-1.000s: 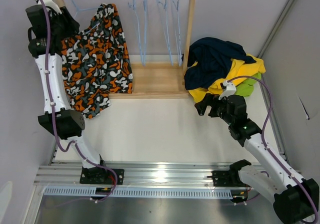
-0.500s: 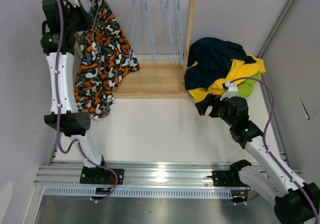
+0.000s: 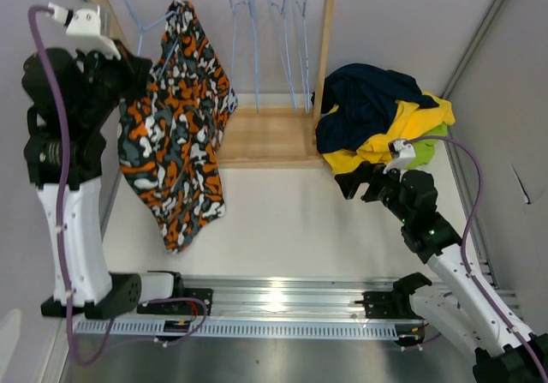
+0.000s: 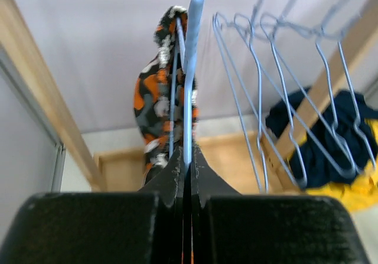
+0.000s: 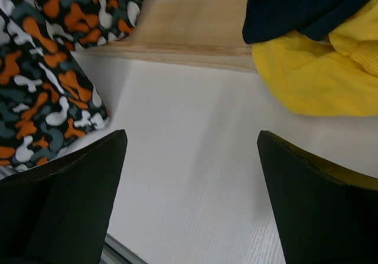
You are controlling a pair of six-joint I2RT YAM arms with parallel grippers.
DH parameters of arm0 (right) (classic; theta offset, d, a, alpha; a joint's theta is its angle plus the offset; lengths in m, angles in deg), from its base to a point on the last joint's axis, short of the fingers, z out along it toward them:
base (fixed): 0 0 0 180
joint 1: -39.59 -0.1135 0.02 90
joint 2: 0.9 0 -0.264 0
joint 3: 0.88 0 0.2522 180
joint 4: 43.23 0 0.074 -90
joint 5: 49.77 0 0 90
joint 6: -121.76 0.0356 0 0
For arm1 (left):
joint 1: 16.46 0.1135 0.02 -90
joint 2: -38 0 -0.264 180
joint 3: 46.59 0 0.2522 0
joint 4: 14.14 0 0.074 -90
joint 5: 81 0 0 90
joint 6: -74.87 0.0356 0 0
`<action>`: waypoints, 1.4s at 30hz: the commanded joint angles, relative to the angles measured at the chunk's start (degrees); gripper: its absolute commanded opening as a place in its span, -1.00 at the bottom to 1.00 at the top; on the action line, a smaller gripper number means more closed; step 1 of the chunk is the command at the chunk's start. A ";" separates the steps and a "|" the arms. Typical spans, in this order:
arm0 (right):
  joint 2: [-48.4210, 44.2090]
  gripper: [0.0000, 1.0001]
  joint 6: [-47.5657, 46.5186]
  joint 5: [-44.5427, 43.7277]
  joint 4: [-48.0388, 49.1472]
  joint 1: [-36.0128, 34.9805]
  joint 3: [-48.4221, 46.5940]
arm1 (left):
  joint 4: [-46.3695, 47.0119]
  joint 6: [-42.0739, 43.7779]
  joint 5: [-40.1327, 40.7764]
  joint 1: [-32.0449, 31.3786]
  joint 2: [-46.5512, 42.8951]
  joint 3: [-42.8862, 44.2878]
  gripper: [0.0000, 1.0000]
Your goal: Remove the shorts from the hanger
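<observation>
The camouflage shorts hang from a light blue hanger at the left end of the wooden rack. In the left wrist view my left gripper is shut on that hanger's thin bar, and the shorts are draped over it just beyond the jaws. From above, the left gripper stands high beside the shorts. My right gripper hovers open over the white table, with nothing between its fingers. The hem of the shorts shows at its left.
A pile of navy, yellow and green shorts lies right of the rack post. Several bare blue hangers hang from the rail. The rack's wooden base lies below them.
My left gripper has shut on the hanger and the arm has reared up and back. The camouflage shorts have swung and now hang longer toward the front. The right arm has barely moved.
</observation>
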 commanded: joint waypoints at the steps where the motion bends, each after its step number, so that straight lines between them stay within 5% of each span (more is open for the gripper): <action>1: -2.22 0.99 -1.80 4.88 1.09 -0.55 -5.51 | -1.67 4.05 0.33 -0.90 -10.34 -10.17 -1.00; 5: -2.84 0.99 -2.33 8.67 1.27 -0.64 -8.32 | -5.37 3.96 -5.62 -1.16 -20.71 -24.39 -1.00; 11: -2.58 0.99 -3.04 20.42 4.16 -0.81 -12.54 | -7.92 2.47 -29.36 -8.60 -29.52 -38.48 -1.00; 18: 0.84 0.99 -2.86 27.57 5.93 -2.04 -18.43 | -8.55 -0.60 -32.00 -15.66 -31.19 -35.25 -1.00; 29: 3.40 0.99 -4.27 23.36 5.93 -6.35 -19.76 | -2.30 -8.42 -39.30 -17.60 -30.66 -28.20 -1.00; 39: 8.66 0.99 -4.09 18.43 15.77 -11.00 -18.09 | -0.10 -10.27 -40.89 -17.69 -32.16 -28.90 -1.00; 41: 10.25 0.05 -4.09 19.22 18.05 -12.84 -18.44 | -0.19 -10.27 -40.28 -17.69 -32.24 -29.08 -1.00; 42: 11.65 -0.73 -3.83 18.53 18.49 -13.46 -19.14 | -0.19 -10.19 -40.01 -17.69 -32.16 -29.17 -1.00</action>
